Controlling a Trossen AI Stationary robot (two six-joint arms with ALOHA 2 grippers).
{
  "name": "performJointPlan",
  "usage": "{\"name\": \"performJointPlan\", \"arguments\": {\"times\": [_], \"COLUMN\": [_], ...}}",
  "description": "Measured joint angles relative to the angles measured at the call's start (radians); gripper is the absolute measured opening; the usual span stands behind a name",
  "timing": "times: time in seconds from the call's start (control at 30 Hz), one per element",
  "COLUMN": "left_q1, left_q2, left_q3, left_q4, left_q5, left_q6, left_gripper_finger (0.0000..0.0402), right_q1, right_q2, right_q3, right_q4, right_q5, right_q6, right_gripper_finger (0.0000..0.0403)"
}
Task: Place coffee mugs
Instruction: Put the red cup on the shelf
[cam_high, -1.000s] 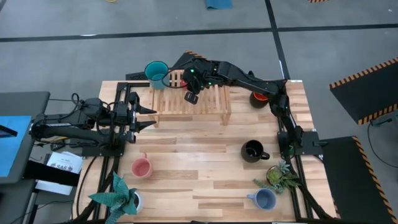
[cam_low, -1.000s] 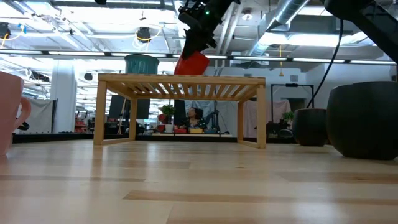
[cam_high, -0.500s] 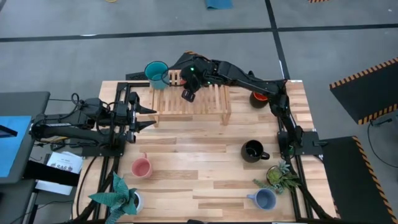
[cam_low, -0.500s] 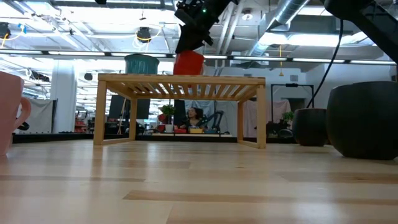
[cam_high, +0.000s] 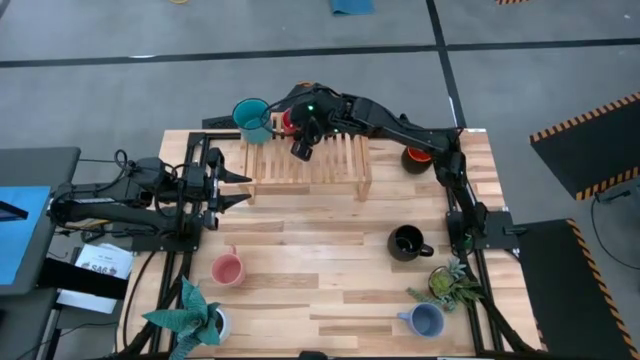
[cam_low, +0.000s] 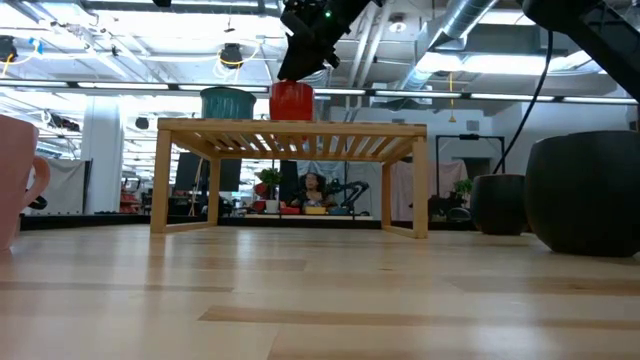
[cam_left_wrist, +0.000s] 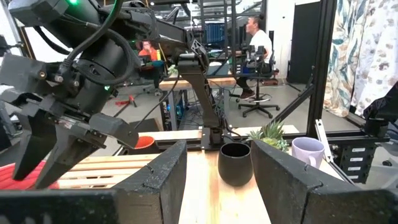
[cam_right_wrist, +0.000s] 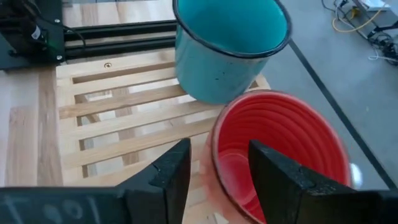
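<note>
The red mug (cam_high: 289, 120) stands upright on the wooden slatted rack (cam_high: 305, 165), close beside the teal mug (cam_high: 252, 118); in the low view the red mug (cam_low: 291, 102) and the teal mug (cam_low: 228, 103) both rest on the rack's top. My right gripper (cam_right_wrist: 219, 152) is open and rises from the red mug (cam_right_wrist: 280, 155), one finger outside its wall and one inside, with gaps on both sides. My left gripper (cam_high: 240, 188) waits open off the rack's left end. The orange-and-dark mug (cam_high: 417, 157), black mug (cam_high: 406, 242), pink mug (cam_high: 227, 269) and pale blue mug (cam_high: 427, 320) stand on the table.
Two potted plants stand at the near corners, one left (cam_high: 195, 318) and one right (cam_high: 452, 283). Black frame rails run along the table's left and right edges. Most of the rack's top to the right of the red mug is bare slats. A person sits in the room beyond (cam_left_wrist: 255, 37).
My right gripper has moved toward the table's far-left, nearer the teal mug, and risen a little. The red mug, tilted and touching the rack's top a second ago, has swung upright and now stands on the rack's top beside the teal mug.
</note>
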Motion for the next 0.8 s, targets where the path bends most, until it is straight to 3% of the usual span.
{"name": "performJointPlan", "arguments": {"times": [0.33, 0.53, 0.67, 0.8], "left_q1": [0.0, 0.0, 0.0, 0.0], "left_q2": [0.0, 0.0, 0.0, 0.0], "left_q3": [0.0, 0.0, 0.0, 0.0], "left_q4": [-0.022, -0.042, -0.064, -0.075], "left_q5": [0.004, 0.002, 0.002, 0.001], "left_q6": [-0.012, -0.009, 0.002, 0.011], "left_gripper_finger": [0.0165, 0.0165, 0.0165, 0.0165], "right_q1": [-0.01, 0.003, 0.027, 0.061], "right_q2": [-0.05, -0.118, -0.164, -0.274], "right_q3": [0.015, -0.008, -0.134, -0.351], "right_q4": [-0.02, -0.171, -0.231, -0.129], "right_q5": [0.012, -0.033, -0.076, -0.077], "right_q6": [-0.03, -0.025, -0.016, -0.004], "right_gripper_finger": [0.0174, 0.016, 0.0151, 0.014]}}
